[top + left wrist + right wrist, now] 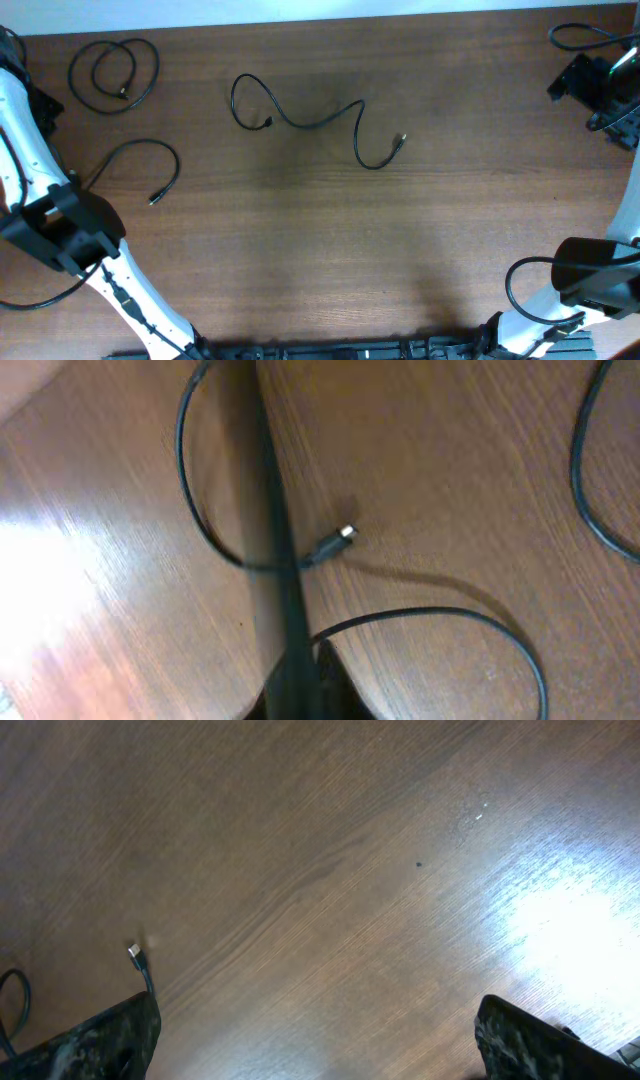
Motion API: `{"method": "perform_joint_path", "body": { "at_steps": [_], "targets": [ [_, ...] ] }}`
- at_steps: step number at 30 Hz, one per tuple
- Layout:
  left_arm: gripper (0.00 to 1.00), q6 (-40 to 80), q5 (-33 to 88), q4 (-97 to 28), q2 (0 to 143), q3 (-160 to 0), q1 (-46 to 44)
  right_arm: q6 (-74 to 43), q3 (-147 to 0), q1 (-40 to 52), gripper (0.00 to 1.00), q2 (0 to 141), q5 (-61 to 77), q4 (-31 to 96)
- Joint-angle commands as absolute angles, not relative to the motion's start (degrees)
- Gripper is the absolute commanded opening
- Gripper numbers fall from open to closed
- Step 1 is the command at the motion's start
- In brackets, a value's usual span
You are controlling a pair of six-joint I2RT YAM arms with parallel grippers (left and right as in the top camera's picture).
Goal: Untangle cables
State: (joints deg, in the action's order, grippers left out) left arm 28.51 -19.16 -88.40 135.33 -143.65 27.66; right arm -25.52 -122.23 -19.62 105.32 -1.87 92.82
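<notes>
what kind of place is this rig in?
Probably a robot lab workbench: a wood-grain table, the white left arm and right arm based along one edge, and loose black cables laid out like test pieces.

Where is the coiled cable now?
In the overhead view, the coiled cable lies in the table's far-left corner, just beyond the single-loop cable beside the left arm.

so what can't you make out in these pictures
Left wrist: the left gripper is only a blurred dark streak; open, shut or gripping, unclear.
Overhead: the left-hand cable runs under the left arm, end hidden.
Right wrist: the plugged cable disappears behind a finger.
All views: the plugs are too small to identify.
</notes>
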Motion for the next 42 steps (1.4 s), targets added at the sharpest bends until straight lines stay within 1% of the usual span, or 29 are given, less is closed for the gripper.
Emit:
{"method": "perform_joint_path", "body": {
  "at_steps": [1,3,4,6,7,8,9,11,12,14,17,19,21,22,23,24,26,29,30,32,34,35,38,41,42],
  "targets": [
    [0.67,30.3,-17.6,-88.6,135.1,-138.9,27.5,-26.0,-122.0,-19.4,0.98,105.4,-1.8,92.8],
    [0.79,29.8,-11.7,-88.8,135.1,-135.3,27.5,-26.0,-122.0,-19.4,0.98,105.4,-1.8,92.8],
    [0.81,29.8,-8.6,-88.8,135.1,-133.9,27.5,-26.0,-122.0,-19.4,0.98,105.4,-1.8,92.8],
    [0.80,23.5,-3.3,-88.4,135.1,-132.9,27.5,-26.0,-122.0,-19.4,0.98,105.4,-1.8,92.8],
    [0.82,22.1,-3.2,-88.2,134.9,-133.3,27.5,-26.0,-122.0,-19.4,0.98,105.4,-1.8,92.8],
    [0.90,20.0,-3.2,-89.5,134.9,-135.1,27.6,-26.0,-122.0,-19.4,0.98,105.4,-1.8,92.8],
    [0.91,19.5,-3.2,-90.9,134.9,-136.6,27.5,-26.0,-122.0,-19.4,0.98,105.4,-1.8,92.8],
    [0.89,19.4,-2.7,-95.3,134.9,-143.3,27.4,-26.0,-122.0,-19.4,0.98,105.4,-1.8,92.8],
    [0.87,17.9,-0.3,-96.7,134.8,-148.8,26.9,-26.0,-122.0,-19.4,0.99,105.4,-1.8,92.8],
    [0.87,12.2,8.9,-96.7,133.8,-155.2,25.9,-26.0,-122.0,-19.4,0.98,105.4,-1.8,92.8],
    [0.87,11.5,11.8,-96.7,133.4,-157.8,23.1,-26.0,-122.0,-19.4,0.98,105.4,-1.8,92.8],
    [0.87,6.5,11.8,-96.7,133.4,-155.6,19.3,-26.0,-122.0,-19.4,0.98,105.4,-1.8,92.8],
    [0.87,5.9,11.6,-96.7,133.4,-152.1,15.8,-26.0,-122.0,-19.4,0.98,105.4,-1.8,92.8],
    [0.84,5.9,11.6,-96.7,133.4,-149.3,14.2,-26.0,-122.0,-19.4,0.99,105.4,-1.8,92.8],
    [0.79,6.0,11.3,-96.7,133.4,-146.6,12.9,-26.0,-122.0,-19.4,0.98,105.4,-1.8,92.8],
    [0.76,8.2,8.3,-95.1,133.4,-142.2,11.4,-26.0,-122.0,-19.4,0.98,105.4,-1.8,92.8],
    [0.75,12.6,3.1,-91.3,133.4,-135.0,9.7,-26.0,-122.0,-19.4,0.99,105.4,-1.8,92.8],
    [0.70,15.2,1.1,-85.6,133.4,-125.4,9.5,-26.0,-122.0,-19.4,0.98,105.4,-1.8,92.8],
    [0.68,16.8,-1.3,-81.1,133.4,-121.8,9.5,-26.0,-122.0,-19.4,0.98,105.4,-1.8,92.8],
    [0.64,17.2,-3.5,-76.4,133.4,-118.3,9.5,-26.0,-122.0,-19.4,0.98,105.4,-1.8,92.8],
    [0.63,17.2,-3.5,-74.2,133.4,-117.2,9.5,-26.0,-122.0,-19.4,0.98,105.4,-1.8,92.8],
    [0.60,17.4,-3.5,-73.5,133.4,-116.9,9.5,-26.0,-122.0,-19.4,0.98,105.4,-1.8,92.8],
    [0.60,21.9,-5.9,-71.7,133.5,-114.2,9.1,-26.0,-122.0,-19.4,0.98,105.4,-1.8,92.8],
    [0.60,21.9,-6.1,-68.5,133.5,-110.7,9.0,-26.0,-122.0,-19.4,0.98,105.4,-1.8,92.8],
    [0.58,21.8,-6.1,-66.8,133.5,-109.1,9.0,-26.0,-122.0,-19.4,0.98,105.4,-1.8,92.8]
  ]
}}
